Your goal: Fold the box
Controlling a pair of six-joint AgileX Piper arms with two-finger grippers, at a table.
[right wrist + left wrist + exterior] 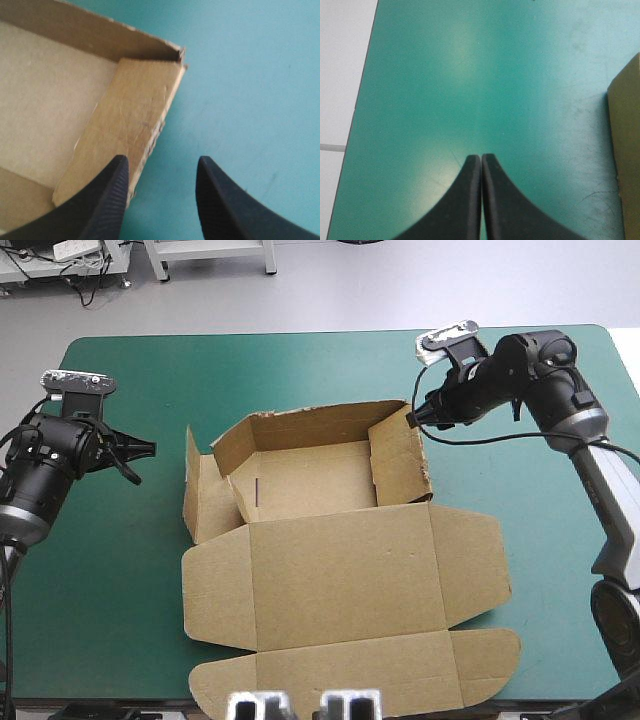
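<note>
The brown box (340,570) lies mid-table as an open tray, its lid flat toward the near edge. The far wall and right wall (400,460) stand raised, while the left wall (205,500) leans outward. My right gripper (415,418) is open at the far right corner. In the right wrist view, the right gripper (161,167) straddles the right wall (130,125), one finger inside the tray and the other over the cover. My left gripper (135,455) is shut and holds nothing, a short way left of the box. In the left wrist view, the left gripper (481,157) points across the cover, the box edge (627,150) off to one side.
The teal-green cover (120,570) stretches between my left gripper and the box. The lid's near flaps (480,665) reach the table's near edge. In the left wrist view, the table's edge (362,100) runs well to the left of my left gripper.
</note>
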